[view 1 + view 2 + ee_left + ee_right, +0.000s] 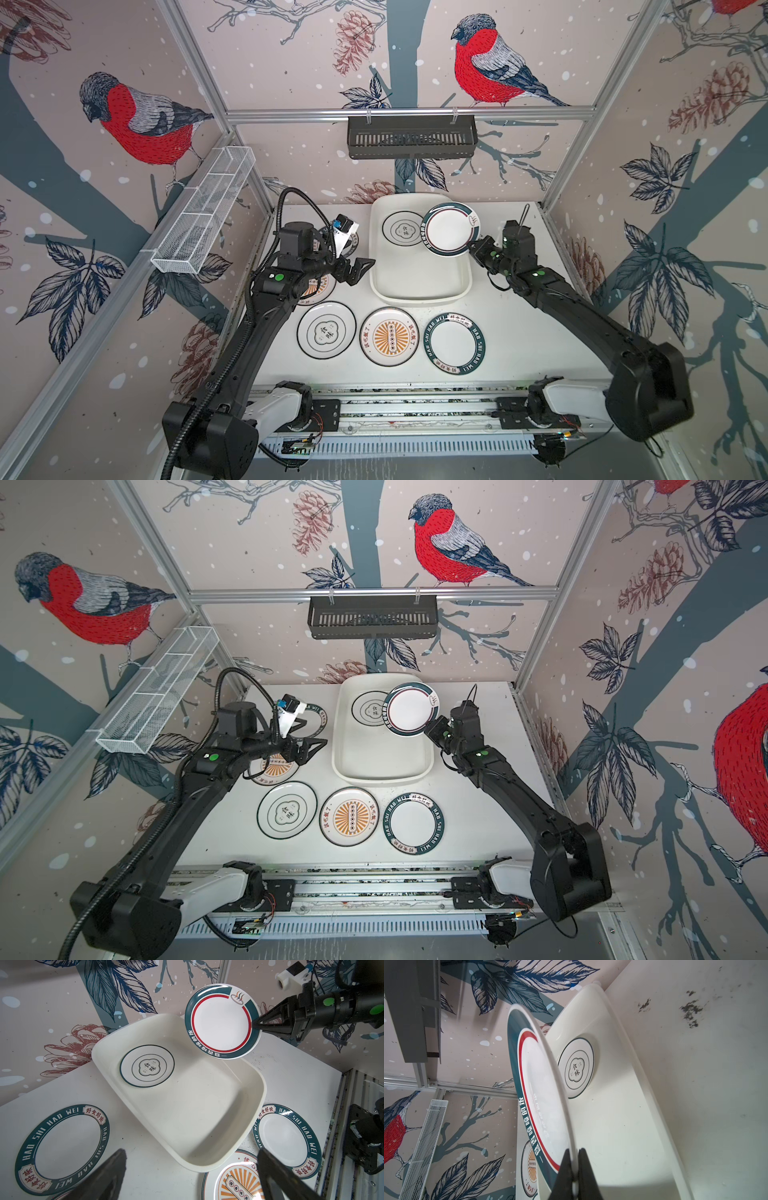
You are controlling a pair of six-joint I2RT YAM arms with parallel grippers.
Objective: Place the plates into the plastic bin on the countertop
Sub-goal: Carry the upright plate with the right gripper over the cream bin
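Observation:
The white plastic bin [419, 297] [382, 777] [245, 1118] sits at the back of the countertop [519, 332]. A cloud-emblem plate [402, 230] [147, 1066] [576, 1070] lies flat inside it. My right gripper [471, 246] [428, 725] [254, 1024] [576, 1153] is shut on the rim of a teal-and-red-ringed plate [451, 228] [542, 1088], held tilted above the bin's far right corner. My left gripper [361, 270] [191, 1152] hangs open and empty beside the bin's left wall. Three plates lie in a front row: cloud-emblem [326, 329], sunburst [389, 336], teal-lettered [454, 343].
A sunburst plate [320, 286] and a teal-lettered plate [353, 243] lie partly hidden under the left arm. A black slatted basket [411, 137] hangs on the back rail. On the left wall is a white wire-mesh basket [203, 212]. The arms' base rail [415, 407] runs along the front.

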